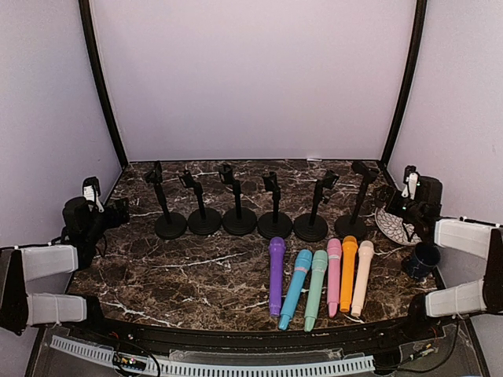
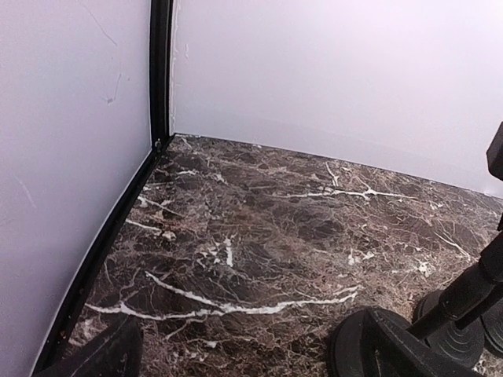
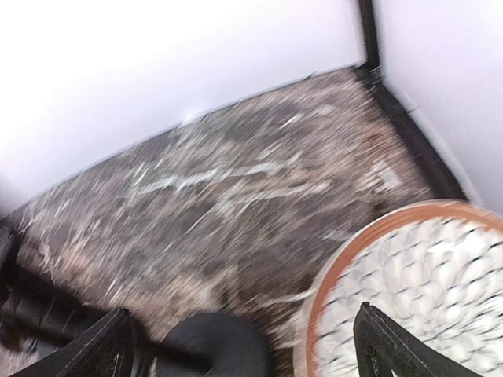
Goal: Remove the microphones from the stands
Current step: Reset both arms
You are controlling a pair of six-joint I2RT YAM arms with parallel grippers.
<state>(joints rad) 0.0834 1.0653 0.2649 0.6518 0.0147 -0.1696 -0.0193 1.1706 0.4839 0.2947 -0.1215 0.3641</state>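
Observation:
Several black microphone stands (image 1: 239,220) stand in a row at the back of the marble table, their clips empty. Several microphones lie side by side in front of them: purple (image 1: 276,275), blue (image 1: 295,287), green (image 1: 316,287), pink (image 1: 334,275), orange (image 1: 347,271) and cream (image 1: 362,275). My left gripper (image 1: 96,206) is open and empty at the far left, left of the stands; a stand base (image 2: 460,334) shows in its wrist view. My right gripper (image 1: 412,198) is open and empty at the far right, over a plate; its wrist view is blurred and shows a stand base (image 3: 212,342).
A white patterned plate with an orange rim (image 1: 393,226) (image 3: 354,259) lies at the right, with a dark blue mug (image 1: 422,259) in front of it. White walls close in the table on the left, back and right.

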